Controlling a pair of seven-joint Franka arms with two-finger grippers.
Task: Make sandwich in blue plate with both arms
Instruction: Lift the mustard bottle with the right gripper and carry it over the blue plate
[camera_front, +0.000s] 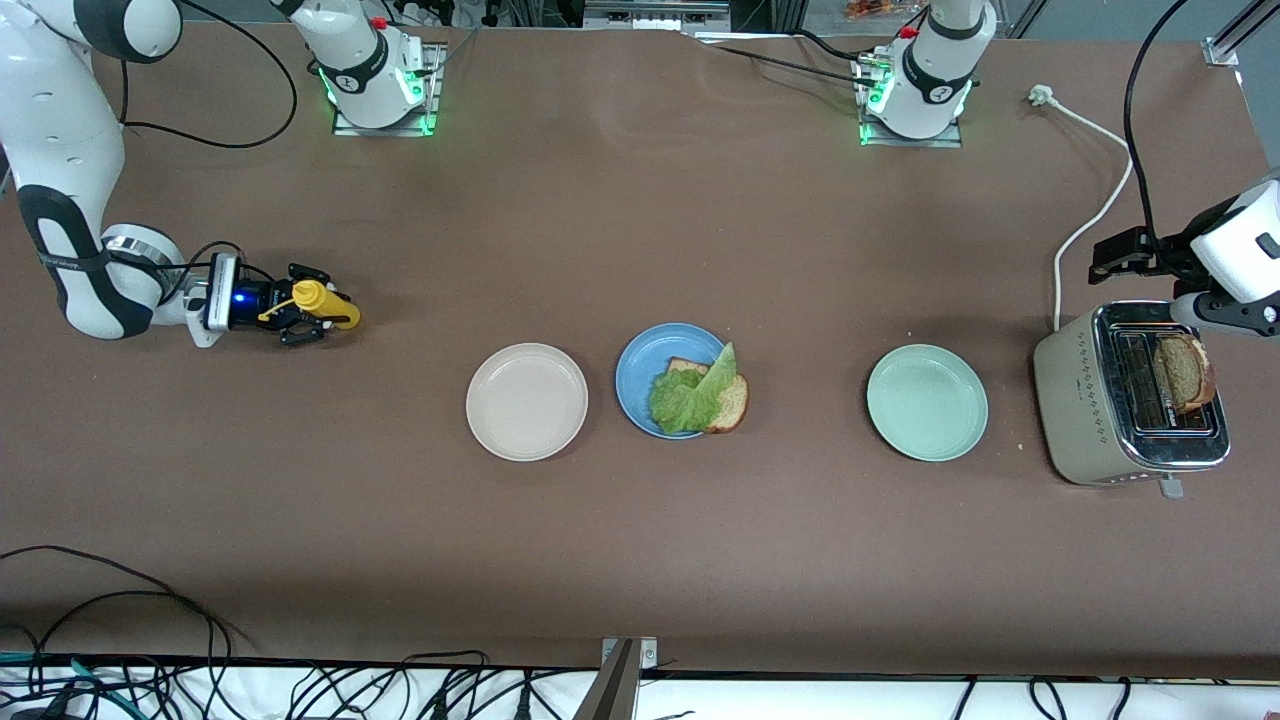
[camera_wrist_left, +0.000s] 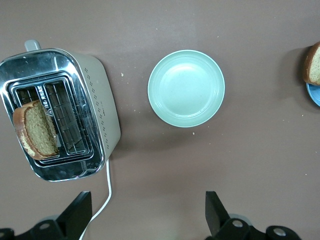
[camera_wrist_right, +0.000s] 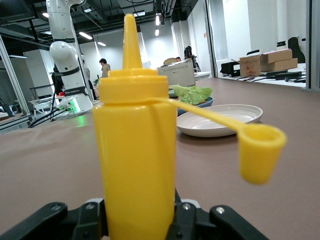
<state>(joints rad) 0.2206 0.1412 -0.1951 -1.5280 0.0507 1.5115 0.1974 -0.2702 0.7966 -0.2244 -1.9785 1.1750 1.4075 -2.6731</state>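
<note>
I count one toaster (camera_front: 1130, 395) standing right under my left gripper (camera_wrist_left: 145, 212), whose fingers (camera_wrist_left: 77, 212) stand wide apart and empty above the table just beside it. One slice of brown bread (camera_front: 1185, 372) sticks up out of one toaster slot.

Three plates lie in a row between the two grippers. Closest to the left gripper is the mint-green plate (camera_front: 927, 402), bare. Then comes the blue plate (camera_front: 645, 365), carrying one bread slice (camera_front: 728, 402) with one ruffled lettuce leaf (camera_front: 690, 395) over it — the slice overhangs the rim toward the left arm's end. The beige plate (camera_front: 527, 401) is the one closest to my right gripper (camera_front: 318, 318).

That right gripper sits low by the table at the right arm's end, fingers narrowed around one yellow squeeze bottle (camera_wrist_right: 135, 150), which stands upright between them — its cap (camera_wrist_right: 260, 150) hangs open on a strap.
</note>
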